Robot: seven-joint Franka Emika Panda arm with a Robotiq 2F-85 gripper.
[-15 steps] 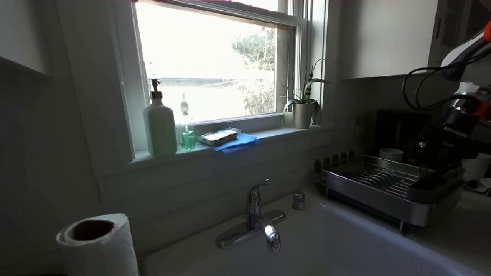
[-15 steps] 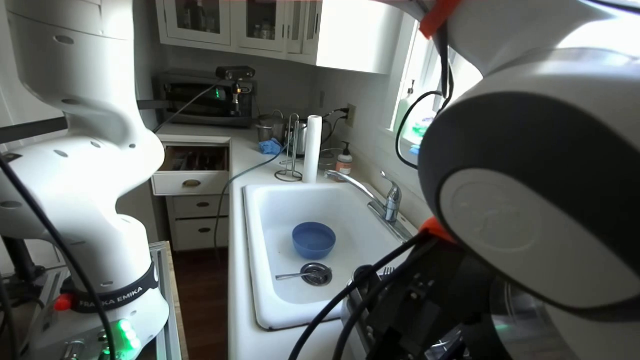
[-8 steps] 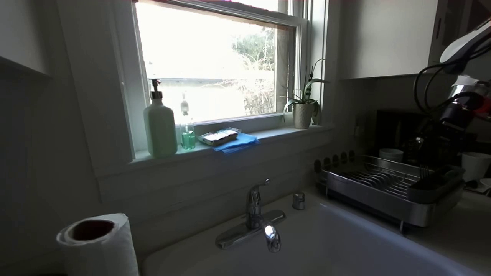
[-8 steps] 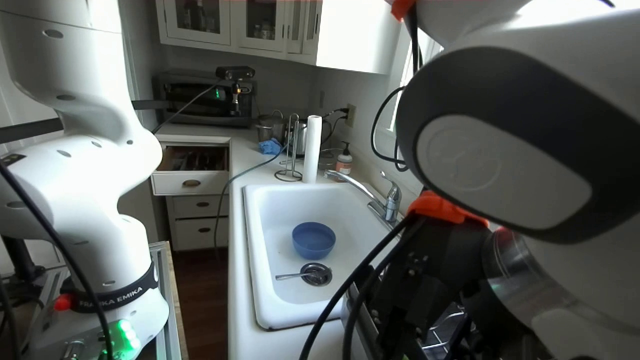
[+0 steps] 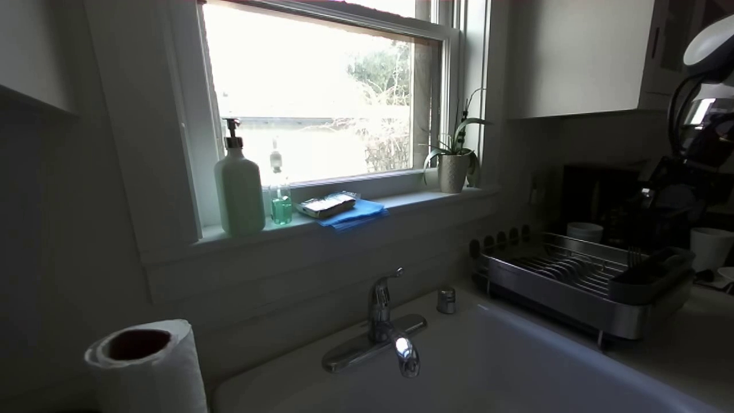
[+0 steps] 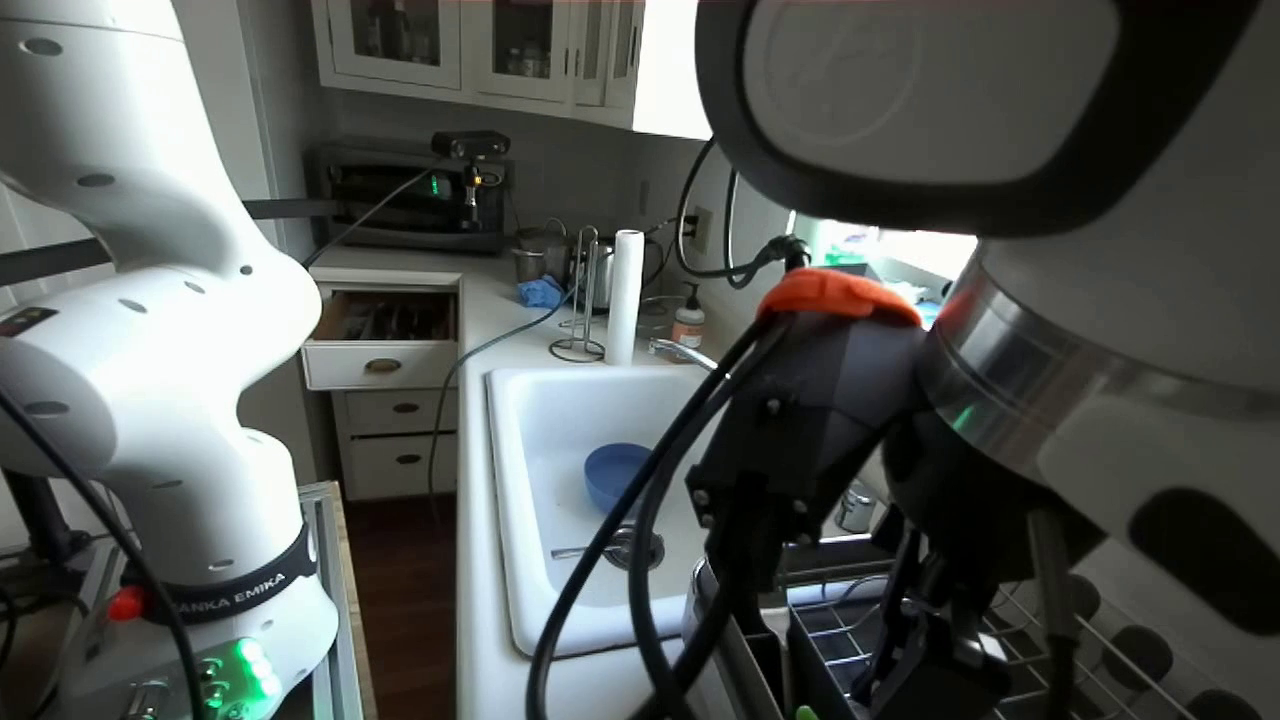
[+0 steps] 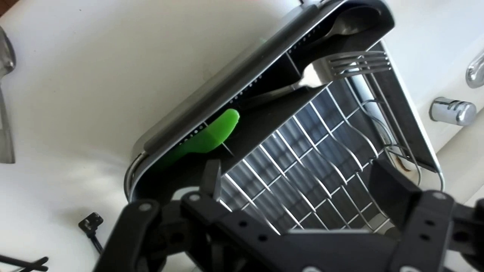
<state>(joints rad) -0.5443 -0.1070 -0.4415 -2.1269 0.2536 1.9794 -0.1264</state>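
Observation:
My gripper [image 7: 300, 181] stands open above a metal dish rack [image 7: 227, 81], with nothing between its fingers. Beneath them lie the rack's wire rows [image 7: 302, 162]. Along one side of the rack runs a dark utensil holder [image 7: 261, 124]. From it stick a green-ended utensil [image 7: 219, 132], a metal fork [image 7: 319, 71] and a spoon [image 7: 351, 22]. The green end is nearest to the left finger [image 7: 211, 177]. In an exterior view the same rack [image 5: 550, 284] sits beside the sink, with the dark gripper over its far side, hard to make out.
A white sink [image 6: 530, 520] holds a blue bowl [image 6: 610, 475]. The faucet [image 5: 378, 307] rises behind it. Bottles [image 5: 239, 189] and a potted plant [image 5: 453, 172] stand on the window sill. A white cup [image 5: 711, 246] is beyond the rack. Loose cables [image 6: 640, 500] hang from the arm.
The arm has shifted rightward in the view facing the window. In the view along the counter, its wrist has risen and swung left, uncovering more of the rack. The gripper stays open.

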